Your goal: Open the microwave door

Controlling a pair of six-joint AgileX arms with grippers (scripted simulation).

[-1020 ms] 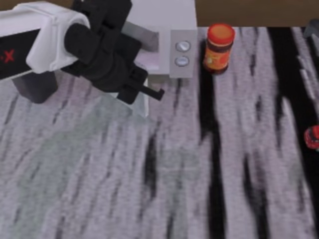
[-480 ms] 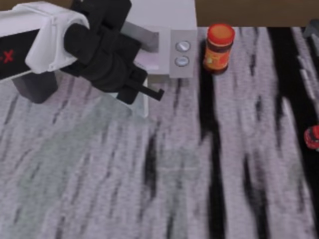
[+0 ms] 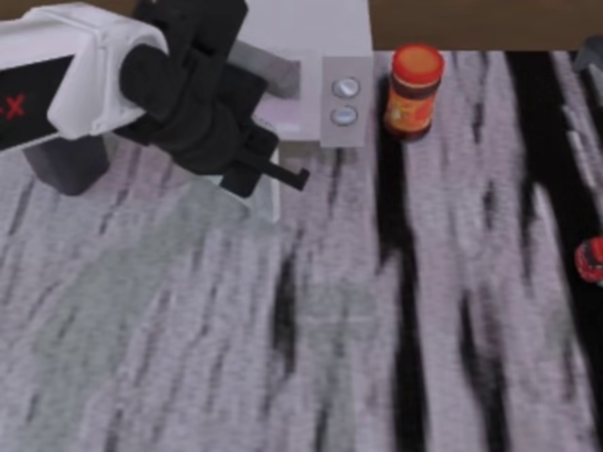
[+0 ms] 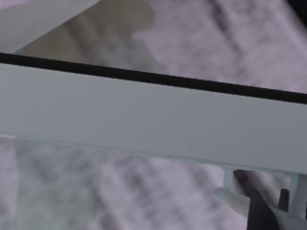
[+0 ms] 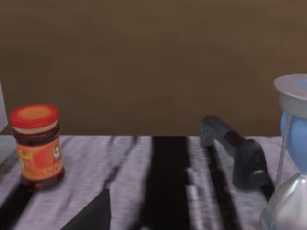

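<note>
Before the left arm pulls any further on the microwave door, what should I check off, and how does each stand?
1. Left gripper at the microwave door edge: ok.
2. Fingers closed on the door handle: cannot tell.
3. Door off the microwave front, cavity showing: ok, partly open.
4. Table in the swing path free of things: ok.
5. Orange-lidded jar beside the knob panel, outside the swing: ok.
6. Right arm away from the microwave: ok, out of top view.

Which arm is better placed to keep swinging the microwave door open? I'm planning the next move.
Left. Its tool is at the partly open microwave door, by the handle. The right arm is parked off the table's right side, facing the jar.
</note>
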